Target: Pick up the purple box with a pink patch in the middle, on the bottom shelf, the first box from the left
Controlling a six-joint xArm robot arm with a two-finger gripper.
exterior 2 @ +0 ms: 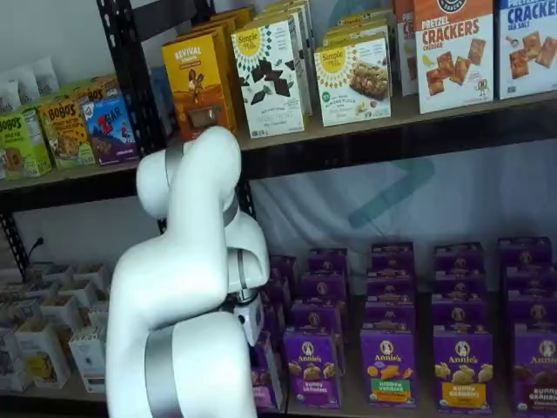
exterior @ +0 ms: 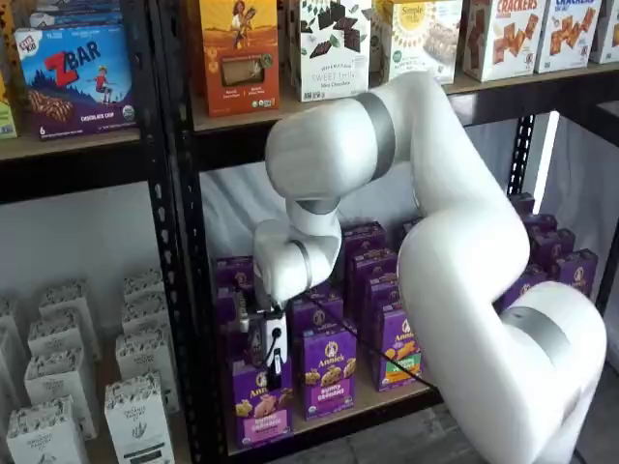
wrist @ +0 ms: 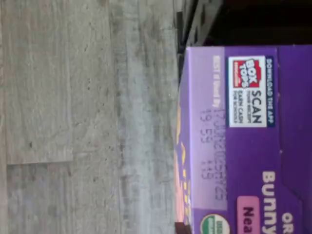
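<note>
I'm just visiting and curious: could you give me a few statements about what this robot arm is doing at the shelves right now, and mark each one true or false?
1. The end effector is closed on the purple box. True.
2. The purple box stands on the top shelf. False: it stands on the bottom shelf.
3. An orange box stands on the shelf above. True.
4. The purple box's front has a green band. False: the band is pink.
5. The wrist view shows a Box Tops label on the box. True.
</note>
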